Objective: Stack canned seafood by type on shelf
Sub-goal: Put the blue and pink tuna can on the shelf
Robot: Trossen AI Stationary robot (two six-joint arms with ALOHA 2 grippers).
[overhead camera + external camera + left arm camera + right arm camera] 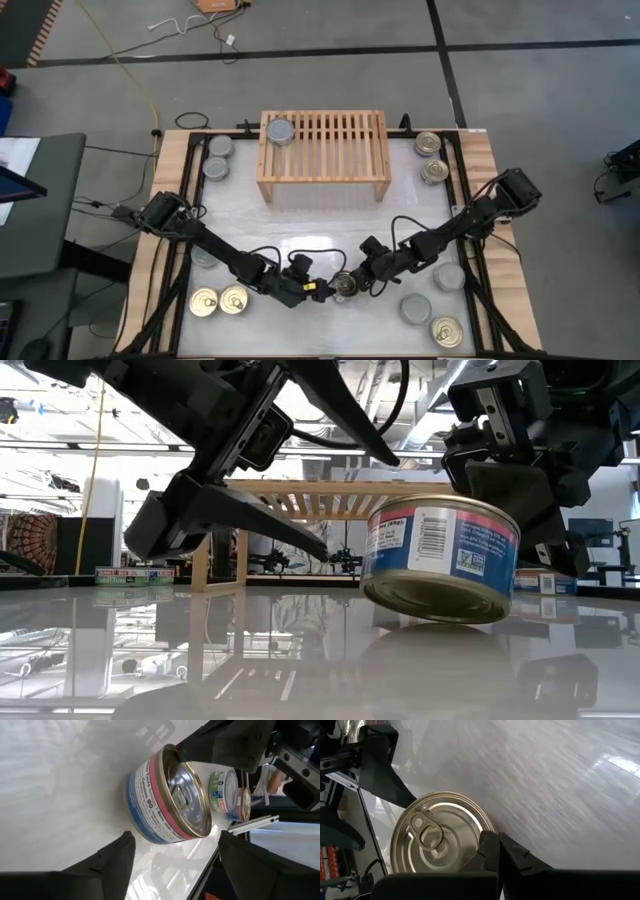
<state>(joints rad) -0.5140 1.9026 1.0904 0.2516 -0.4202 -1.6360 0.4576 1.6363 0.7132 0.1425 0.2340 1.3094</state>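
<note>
The shelf [323,150] is standing well beyond both claws, carrying one silver tin [280,130]. The right gripper [352,281] is pinching the rim of a gold-topped can [441,558], holding it tilted just above the table [320,225]. The left gripper [322,288] is waiting just beside that can, fingers spread wide, holding nothing.

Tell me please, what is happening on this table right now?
Two robot arms meet at the table's near middle over one gold-top can. The right gripper pinches its rim and holds it tilted, just off the surface. The left gripper sits beside it with jaws open around it, not touching. One silver can lies on the shelf; the other cans remain scattered on the table.
</note>
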